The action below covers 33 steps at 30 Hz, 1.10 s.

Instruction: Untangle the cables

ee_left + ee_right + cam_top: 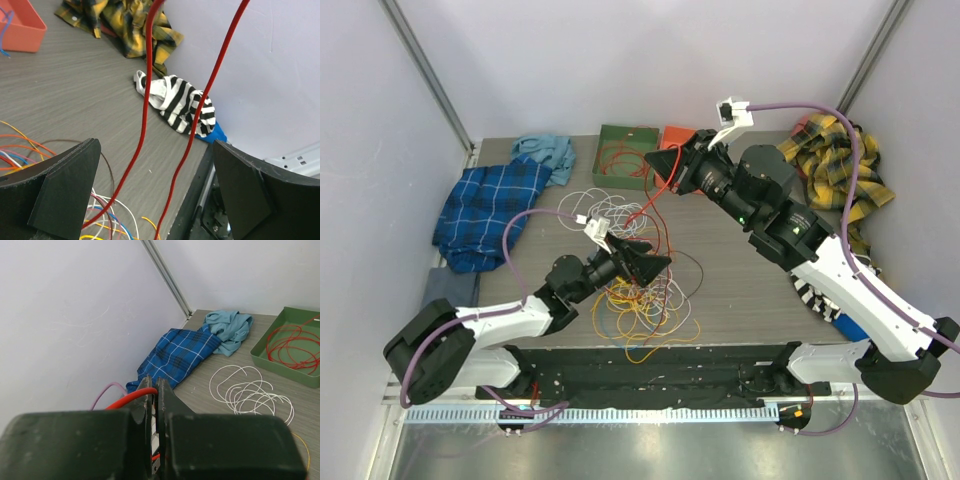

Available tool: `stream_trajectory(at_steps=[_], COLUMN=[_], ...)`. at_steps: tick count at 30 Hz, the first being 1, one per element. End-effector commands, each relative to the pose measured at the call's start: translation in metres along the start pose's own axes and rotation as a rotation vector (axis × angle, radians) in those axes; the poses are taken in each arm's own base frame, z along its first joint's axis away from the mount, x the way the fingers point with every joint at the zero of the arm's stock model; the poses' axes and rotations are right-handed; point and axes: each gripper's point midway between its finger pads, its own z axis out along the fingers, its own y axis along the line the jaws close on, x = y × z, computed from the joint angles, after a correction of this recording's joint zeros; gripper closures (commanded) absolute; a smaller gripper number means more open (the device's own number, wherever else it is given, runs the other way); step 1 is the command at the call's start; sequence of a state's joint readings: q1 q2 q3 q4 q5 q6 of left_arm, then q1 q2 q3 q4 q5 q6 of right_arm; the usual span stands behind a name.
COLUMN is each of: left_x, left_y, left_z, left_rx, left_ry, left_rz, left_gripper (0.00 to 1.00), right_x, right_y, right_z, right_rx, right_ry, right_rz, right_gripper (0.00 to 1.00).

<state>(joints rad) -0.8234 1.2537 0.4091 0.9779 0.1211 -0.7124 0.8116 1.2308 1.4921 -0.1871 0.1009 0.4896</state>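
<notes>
Over the table [740,290], right gripper [153,390] clamped on red cable [131,397], left gripper [156,170] wide open, apparently touching nothing.

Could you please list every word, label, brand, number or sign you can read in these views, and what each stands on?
There is no readable text in any view.
The green tray, orange tray, blue plaid cloth, yellow plaid cloth, striped cloth and red cable show only patterns or plain colour.
No label or marking elsewhere is legible.
</notes>
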Motion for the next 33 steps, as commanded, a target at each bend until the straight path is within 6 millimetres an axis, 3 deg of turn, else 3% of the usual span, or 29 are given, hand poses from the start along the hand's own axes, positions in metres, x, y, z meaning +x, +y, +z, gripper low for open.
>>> stream_trajectory(at_steps=[1,5,7,10,11,13,14,16,17,18,21,24,25,26,28,30,32,33], left_x=[-0.020,-0.008,-0.004,0.004,0.005,0.006,0.006,0.005,0.004,-0.002,-0.013,-0.039,-0.050,-0.059,-0.091,-0.127,-0.161,-0.190], left_y=[-0.012,-0.022,-0.025,-0.023,-0.023,-0.022,-0.022,-0.021,-0.022,-0.025,-0.027,-0.038,-0.038,-0.041,-0.044,-0.059,-0.055,-0.070], left_z=[0.018,0.030,0.033,0.034,0.034,0.033,0.032,0.031,0.030,0.029,0.031,0.034,0.034,0.036,0.041,0.044,0.045,0.046], left_rx=[0.032,0.079,0.092,0.098,0.099,0.095,0.091,0.078,0.074,0.072,0.038,0.041,0.033,0.030,0.009,0.022,-0.015,-0.009], left_ry=[-0.049,-0.003,0.014,0.040,0.044,0.052,0.055,0.071,0.079,0.071,0.085,0.068,0.056,0.052,0.023,-0.014,-0.051,-0.077], left_rz=[0.059,0.061,0.057,0.049,0.050,0.052,0.058,0.068,0.073,0.089,0.110,0.119,0.116,0.116,0.104,0.096,0.082,0.087], left_gripper=[0.00,0.00,0.06,0.21,0.32,0.45,0.59,0.76,0.91,0.99,1.00,1.00,1.00,1.00,1.00,1.00,1.00,1.00], right_x=[-0.012,-0.009,-0.009,-0.009,-0.010,-0.008,-0.011,-0.010,-0.010,-0.010,-0.010,-0.009,-0.010,-0.009,-0.009,-0.006,-0.011,-0.011], right_y=[0.011,0.011,0.011,0.009,0.010,0.008,0.008,0.007,0.006,0.005,0.002,0.000,-0.002,-0.003,-0.006,-0.014,-0.019,-0.020], right_z=[0.002,0.006,0.006,0.006,0.005,0.005,0.002,0.001,0.000,-0.002,-0.009,-0.015,-0.017,-0.019,-0.028,-0.037,-0.053,-0.060], right_rx=[-0.045,-0.048,-0.049,-0.043,-0.044,-0.038,-0.039,-0.033,-0.032,-0.030,-0.018,-0.013,-0.004,0.001,0.017,0.049,0.068,0.071], right_ry=[-0.046,-0.039,-0.040,-0.038,-0.041,-0.037,-0.044,-0.044,-0.045,-0.047,-0.056,-0.055,-0.058,-0.054,-0.051,-0.048,-0.074,-0.077], right_rz=[0.021,0.023,0.019,0.012,0.010,0.008,0.005,0.002,0.000,-0.001,-0.004,0.001,0.004,0.004,0.007,0.010,0.024,0.026], right_gripper=[0.99,0.99,0.99,0.99,0.99,0.99,0.99,0.99,0.99,0.99,0.96,0.63,0.43,0.36,0.23,0.20,0.17,0.16])
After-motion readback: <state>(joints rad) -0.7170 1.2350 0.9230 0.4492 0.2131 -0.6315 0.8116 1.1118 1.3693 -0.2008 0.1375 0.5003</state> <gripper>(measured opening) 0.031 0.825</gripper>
